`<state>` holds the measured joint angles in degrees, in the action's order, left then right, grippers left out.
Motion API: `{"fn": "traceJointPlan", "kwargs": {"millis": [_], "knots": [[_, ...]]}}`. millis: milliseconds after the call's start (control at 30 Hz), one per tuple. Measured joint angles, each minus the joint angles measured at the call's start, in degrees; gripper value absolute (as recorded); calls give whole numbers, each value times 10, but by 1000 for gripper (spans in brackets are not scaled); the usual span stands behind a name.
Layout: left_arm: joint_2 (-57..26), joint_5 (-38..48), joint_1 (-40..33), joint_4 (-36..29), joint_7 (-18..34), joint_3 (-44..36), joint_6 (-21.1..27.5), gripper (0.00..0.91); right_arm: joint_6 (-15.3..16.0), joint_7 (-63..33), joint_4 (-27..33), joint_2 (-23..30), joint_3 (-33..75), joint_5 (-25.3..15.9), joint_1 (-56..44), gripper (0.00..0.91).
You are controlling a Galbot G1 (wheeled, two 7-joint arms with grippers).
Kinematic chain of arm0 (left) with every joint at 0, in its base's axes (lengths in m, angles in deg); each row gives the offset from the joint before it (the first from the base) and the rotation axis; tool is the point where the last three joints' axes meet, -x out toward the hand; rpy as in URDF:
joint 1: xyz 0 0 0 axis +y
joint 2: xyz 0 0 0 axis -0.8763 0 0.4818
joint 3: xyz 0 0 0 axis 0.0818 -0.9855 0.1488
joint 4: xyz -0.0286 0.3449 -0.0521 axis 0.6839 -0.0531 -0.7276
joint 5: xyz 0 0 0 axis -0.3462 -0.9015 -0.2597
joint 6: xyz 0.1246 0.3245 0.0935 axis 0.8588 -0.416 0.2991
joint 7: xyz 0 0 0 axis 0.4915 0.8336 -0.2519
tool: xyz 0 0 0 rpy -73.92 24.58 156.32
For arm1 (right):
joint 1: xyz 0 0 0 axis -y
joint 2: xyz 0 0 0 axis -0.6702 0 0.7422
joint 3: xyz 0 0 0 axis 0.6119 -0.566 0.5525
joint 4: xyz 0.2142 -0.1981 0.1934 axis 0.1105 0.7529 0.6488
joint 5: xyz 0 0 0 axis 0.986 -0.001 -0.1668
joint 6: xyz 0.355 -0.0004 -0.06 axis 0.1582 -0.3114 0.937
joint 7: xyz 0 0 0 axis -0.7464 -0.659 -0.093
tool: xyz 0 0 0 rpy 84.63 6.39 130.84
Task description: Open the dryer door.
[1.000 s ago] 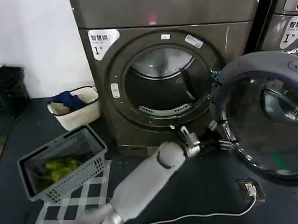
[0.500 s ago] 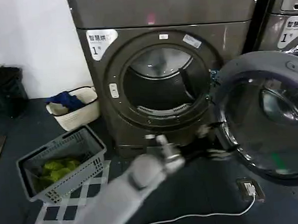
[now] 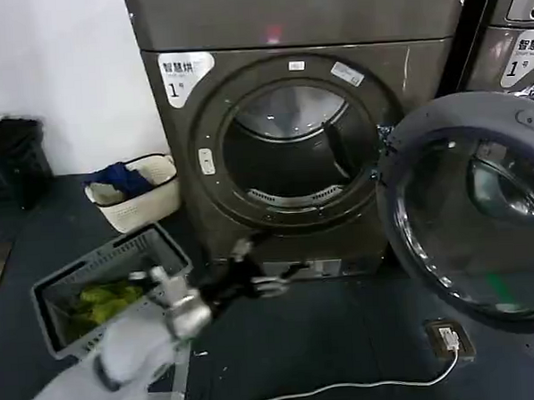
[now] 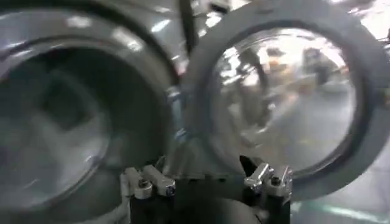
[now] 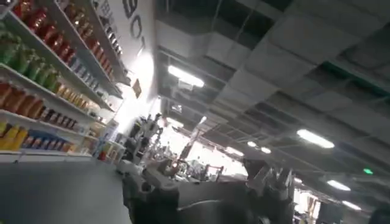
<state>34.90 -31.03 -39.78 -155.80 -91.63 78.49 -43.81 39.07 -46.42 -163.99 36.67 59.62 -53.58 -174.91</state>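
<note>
The dryer door (image 3: pixel 450 110) stands swung wide to the right of the grey-bronze dryer (image 3: pixel 293 19), its dark grey inner side and glass facing me. The drum opening (image 3: pixel 291 154) is uncovered. My left gripper (image 3: pixel 263 267) hangs low in front of the machine's base, left of the door and apart from it, open with nothing between its fingers. In the left wrist view the left gripper (image 4: pixel 206 176) points at the gap between the drum and the door (image 4: pixel 365 73). My right gripper (image 5: pixel 204 176) is open and empty, aimed up at a ceiling.
A grey basket (image 3: pixel 110 289) with green items sits on the floor by my left arm. A white basket (image 3: pixel 137 189) of clothes stands left of the dryer. A neighbouring machine (image 3: pixel 518 34) is behind the door. A floor socket and cable (image 3: pixel 449 338) lie lower right.
My left arm has drawn back leftward and down from the door's lower edge to the front of the dryer's base. The door stays open at the same angle.
</note>
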Motion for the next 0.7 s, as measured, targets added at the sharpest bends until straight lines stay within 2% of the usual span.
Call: {"fn": "traceJointPlan", "kwargs": {"millis": [133,333,467,600,700], "knots": [[-43,1,47,-8,44,53,33,907,-2,1,-2,0,-7,0,0,907],[-94,57,85,-7,123,118,105,907,-14,6,-4,0,-20,1,0,907],[-123,130,81,1,172,136,180,907,-19,9,-8,0,-29,2,0,907],[-153,232,62,9,245,143,255,907,-20,11,-14,0,-36,2,-3,907],[-176,316,60,18,289,146,272,907,-21,12,-18,0,-41,2,-5,907]]}}
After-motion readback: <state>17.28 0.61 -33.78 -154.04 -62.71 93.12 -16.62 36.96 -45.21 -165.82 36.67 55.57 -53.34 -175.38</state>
